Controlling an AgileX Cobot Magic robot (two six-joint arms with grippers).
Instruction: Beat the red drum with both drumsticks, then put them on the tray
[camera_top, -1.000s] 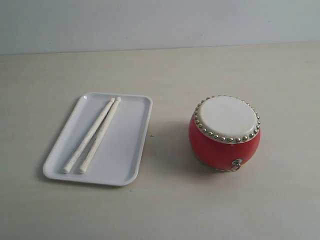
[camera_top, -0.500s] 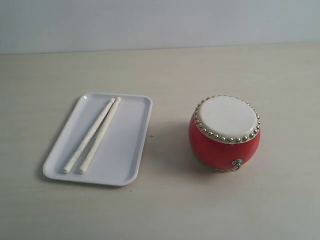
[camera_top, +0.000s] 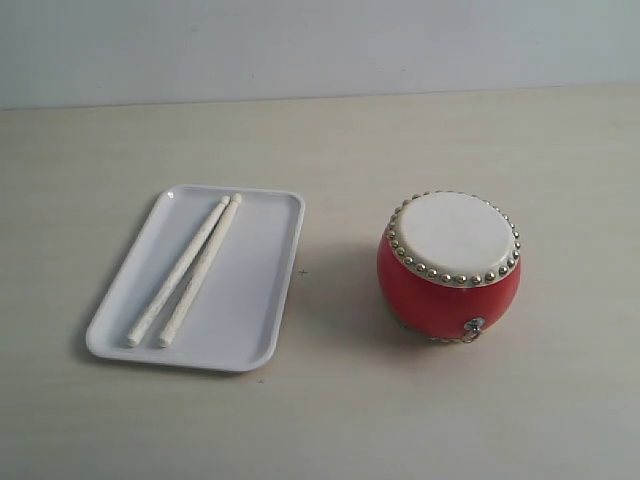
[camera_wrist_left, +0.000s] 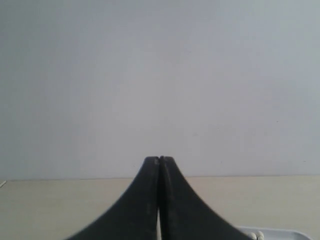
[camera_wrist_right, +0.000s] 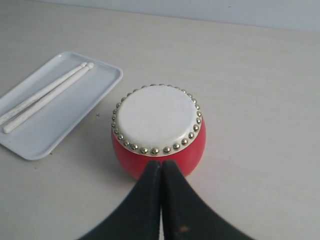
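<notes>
The red drum (camera_top: 449, 262) stands upright on the pale table (camera_top: 330, 420), on the right of the exterior view. Its cream skin, ringed with brass studs, faces up, and a small metal ring (camera_top: 470, 328) hangs on its near side. Well apart to its left lies the white tray (camera_top: 255, 290), with only bare tabletop between the two. Both drumsticks (camera_top: 179, 271) lie in the tray side by side, their rounded tips close together at the far end and the shafts spreading slightly toward the near end. The right gripper (camera_wrist_right: 161, 161) has its two dark fingers pressed together and holds nothing. Its wrist camera looks down past the fingertips onto the drum, whose red side lies just beyond them and apart from them, with the tray and sticks farther off to one side. The left gripper (camera_wrist_left: 159, 158) is likewise closed on nothing, its fingers meeting against a plain grey wall (camera_wrist_left: 160, 75). Only a corner of the tray and the stick tips show at the edge of that view, clear of the fingers.
</notes>
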